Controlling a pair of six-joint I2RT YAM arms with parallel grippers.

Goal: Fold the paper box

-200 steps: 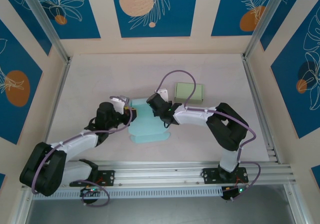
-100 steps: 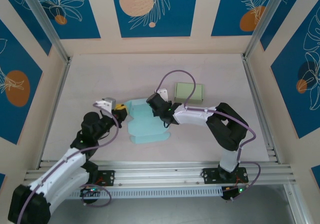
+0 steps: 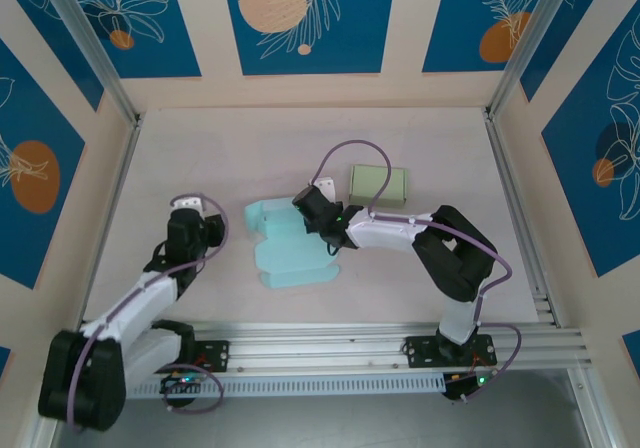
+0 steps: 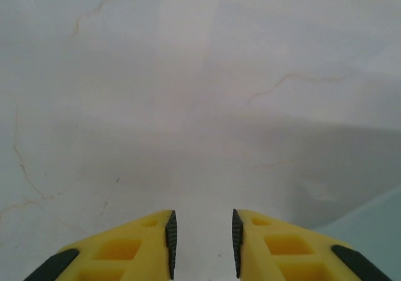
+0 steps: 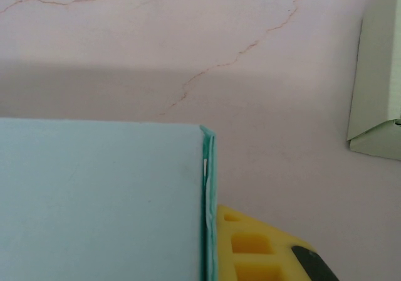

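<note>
My left end effector [image 4: 202,242] has pulled back off the paper box [image 3: 290,253] and now hangs over bare desk [image 3: 190,158] to its left, fingers slightly apart and empty. My right arm stays stretched leftward, its end effector [image 3: 318,213] pinching the box's far right edge.

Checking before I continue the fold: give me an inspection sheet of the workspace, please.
Surface: pale table with faint hairline cracks.
Job's things: blue paper box lies flat mid-table, partly folded.
Clutter: green box, folded, beyond the right arm, apart from the blue one.
Grippers: left gripper open, holding nothing, over bare table left of the blue paper box; right gripper shut on that box's upper right edge.
Cables: purple cables run along both arms, one arching above the right wrist.
Surroundings: blue leaf-patterned wall panels, aluminium frame; nothing seen intruding.
</note>
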